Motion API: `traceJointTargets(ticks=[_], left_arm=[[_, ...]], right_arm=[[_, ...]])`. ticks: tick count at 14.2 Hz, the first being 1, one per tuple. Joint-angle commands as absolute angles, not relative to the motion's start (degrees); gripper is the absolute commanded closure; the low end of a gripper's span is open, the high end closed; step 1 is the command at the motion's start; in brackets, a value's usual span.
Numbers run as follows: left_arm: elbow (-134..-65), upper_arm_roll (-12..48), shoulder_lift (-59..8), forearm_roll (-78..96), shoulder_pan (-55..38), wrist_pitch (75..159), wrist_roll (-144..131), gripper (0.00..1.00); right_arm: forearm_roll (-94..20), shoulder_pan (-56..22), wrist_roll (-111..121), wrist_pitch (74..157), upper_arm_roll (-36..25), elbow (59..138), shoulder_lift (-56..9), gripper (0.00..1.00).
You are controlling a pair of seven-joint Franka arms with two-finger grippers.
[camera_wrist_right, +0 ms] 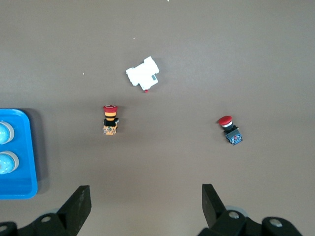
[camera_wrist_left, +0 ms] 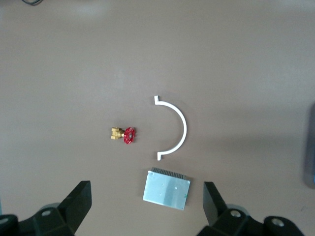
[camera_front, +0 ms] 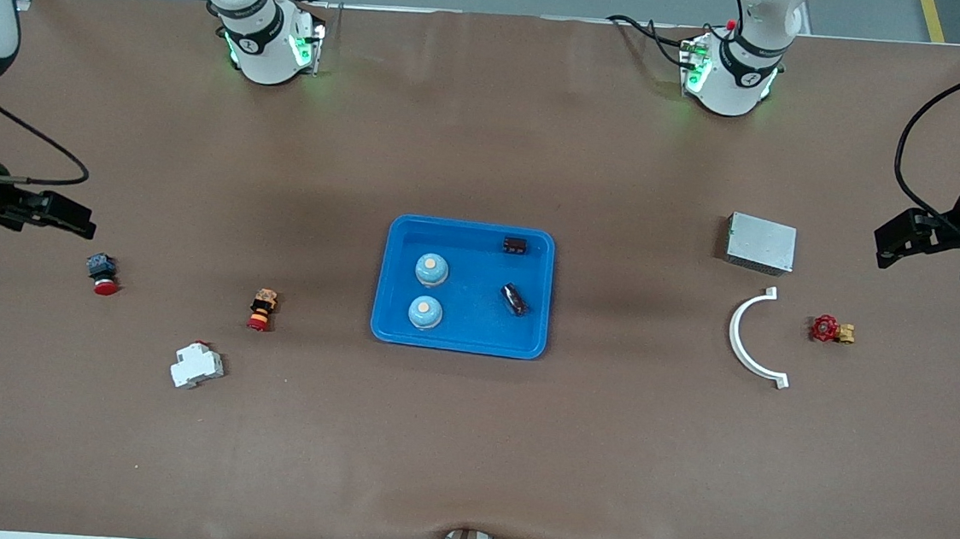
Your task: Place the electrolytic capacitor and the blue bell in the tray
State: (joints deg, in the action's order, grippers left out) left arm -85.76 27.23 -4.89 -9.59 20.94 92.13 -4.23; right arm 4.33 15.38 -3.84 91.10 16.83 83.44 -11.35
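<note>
The bright-blue tray (camera_front: 470,227) lies mid-table. In it sit two blue bells (camera_front: 431,269) (camera_front: 425,311), one nearer the front camera than the other. A dark electrolytic capacitor (camera_front: 514,299) lies on its side in the tray, and a smaller dark block (camera_front: 515,245) rests by the rim toward the bases. My right gripper (camera_front: 77,219) (camera_wrist_right: 145,188) hangs open and empty over bare table at the right arm's end. Its wrist view catches the tray's edge (camera_wrist_right: 19,189) and both bells (camera_wrist_right: 5,132). My left gripper (camera_front: 889,242) (camera_wrist_left: 146,186) hangs open and empty over the left arm's end.
At the left arm's end lie a silver metal box (camera_front: 760,243) (camera_wrist_left: 167,189), a white curved bracket (camera_front: 750,342) (camera_wrist_left: 183,129) and a red-handled brass valve (camera_front: 831,330) (camera_wrist_left: 125,134). At the right arm's end lie a red push button (camera_front: 103,274), an orange-bodied button (camera_front: 262,310) and a white breaker (camera_front: 197,365).
</note>
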Motion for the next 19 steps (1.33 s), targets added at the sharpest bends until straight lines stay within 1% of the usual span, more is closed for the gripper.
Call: traceJointTargets(ticks=[1, 5, 6, 7, 8, 10, 12, 13, 14, 15, 17, 18, 19], left_arm=[[-84.7, 27.5, -3.7, -8.5, 21.4, 89.1, -3.7, 0.00], [-82.6, 27.3, -3.5, -8.7, 21.3, 84.8, -3.4, 0.00], [-82.4, 26.7, -1.0, -8.4, 20.7, 84.3, -3.1, 0.00], [-82.8, 26.3, -0.3, -8.4, 18.7, 84.3, -3.1, 0.00], [-83.1, 22.0, 0.2, -7.9, 14.5, 84.3, -3.2, 0.00], [-83.9, 11.7, 0.7, -4.5, 5.8, 84.3, -3.0, 0.00], [-85.9, 3.6, 2.3, -2.9, -1.2, 84.4, -2.5, 0.00], [-87.6, 1.0, 3.6, -2.8, -3.8, 84.5, -2.5, 0.00], [-88.9, -0.4, 4.6, -2.3, -4.8, 85.0, -2.5, 0.00], [-90.4, -0.4, 5.9, -1.7, -4.7, 85.8, -2.5, 0.00], [-90.7, 0.0, 6.5, -1.8, -4.7, 85.6, -2.6, 0.00], [-90.6, 0.1, 6.2, -1.7, -4.5, 85.5, -2.5, 0.00], [-90.5, 0.5, 6.2, -1.9, -4.8, 85.3, -2.8, 0.00]], right_arm=[[2.2, 16.7, -4.1, 92.5, 17.6, 87.5, -7.2, 0.00], [1.7, 16.4, -4.1, 92.8, 17.6, 89.5, -4.1, 0.00], [1.7, 16.3, -4.1, 92.8, 17.7, 89.4, -4.0, 0.00], [1.6, 16.3, -4.1, 92.9, 17.8, 89.4, -3.7, 0.00], [1.1, 16.3, -4.1, 92.9, 17.8, 89.4, -3.6, 0.00], [0.9, 16.3, -4.1, 92.8, 17.7, 89.5, -2.6, 0.00], [0.9, 16.4, -4.0, 92.2, 17.7, 89.5, -1.8, 0.00], [0.9, 16.3, -4.0, 91.9, 17.5, 89.7, -1.5, 0.00], [0.9, 16.0, -4.0, 91.8, 17.2, 90.2, -1.0, 0.00], [1.0, 14.1, -4.0, 91.8, 15.6, 90.3, -0.7, 0.00], [1.0, 5.9, -4.0, 91.9, 6.9, 90.4, -0.8, 0.00], [1.0, 3.5, -4.1, 92.0, 4.4, 90.4, -0.7, 0.00], [1.0, 2.6, -4.1, 91.9, 3.6, 90.4, -0.7, 0.00]])
